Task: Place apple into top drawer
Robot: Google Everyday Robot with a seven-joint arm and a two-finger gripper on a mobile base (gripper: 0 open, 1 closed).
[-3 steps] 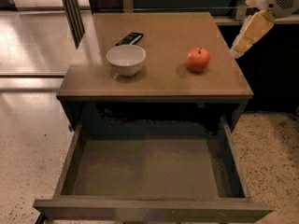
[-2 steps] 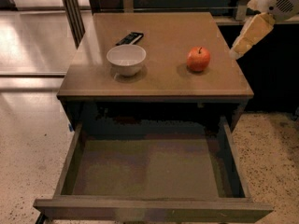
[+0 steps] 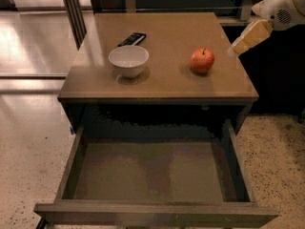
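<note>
The red-orange apple (image 3: 202, 60) stands upright on the right part of the cabinet top (image 3: 167, 37). The top drawer (image 3: 152, 175) is pulled wide open below the top, and its grey-brown inside is bare. My gripper (image 3: 249, 38) hangs at the upper right, above the right edge of the cabinet top. It is to the right of the apple and a little higher, and apart from it. It holds nothing that I can see.
A white bowl (image 3: 128, 60) stands on the left part of the top, with a dark flat device (image 3: 132, 39) behind it. Speckled floor lies to both sides. Dark furniture stands to the right of the cabinet.
The gripper has shifted slightly to the left, toward the apple. The apple, bowl and drawer have not moved.
</note>
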